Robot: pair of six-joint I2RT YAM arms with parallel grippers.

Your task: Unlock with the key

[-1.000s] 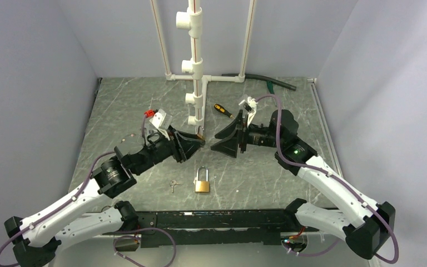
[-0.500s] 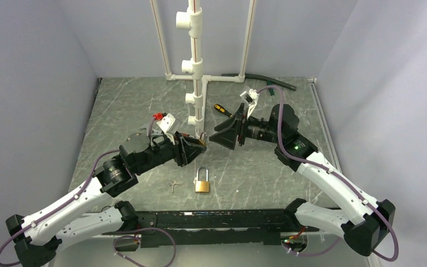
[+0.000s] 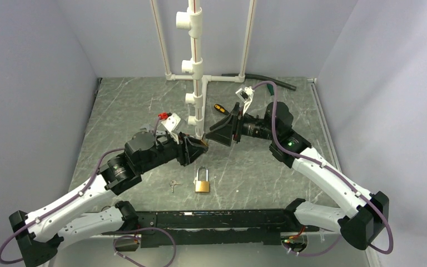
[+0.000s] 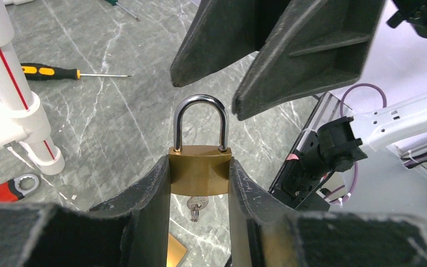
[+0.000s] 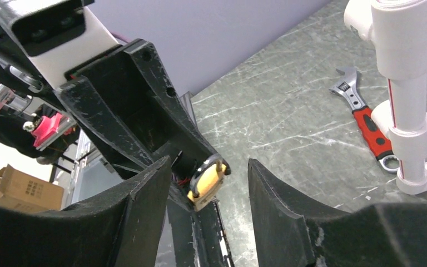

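My left gripper (image 3: 199, 144) is shut on a small brass padlock (image 4: 200, 175). It grips the body by both sides, with the silver shackle pointing at the right gripper. A tiny silver key head with a ring (image 4: 196, 207) shows directly under the padlock's body; I cannot tell whether it sits in the keyhole. My right gripper (image 3: 210, 138) is open, its fingers (image 4: 306, 61) flanking the shackle's top without touching. The padlock (image 5: 207, 181) shows between its jaws in the right wrist view. A second small silver key (image 3: 173, 185) lies on the table.
A larger brass padlock (image 3: 202, 182) lies on the table near the front. A white PVC pipe frame (image 3: 195, 67) stands just behind both grippers. A black-and-orange screwdriver (image 3: 221, 109), a red-handled wrench (image 5: 370, 130) and a black hose (image 3: 267, 82) lie further back.
Both grippers have moved a little. The left one came down slightly with the small padlock. The right one moved left, its open jaws now near the shackle.
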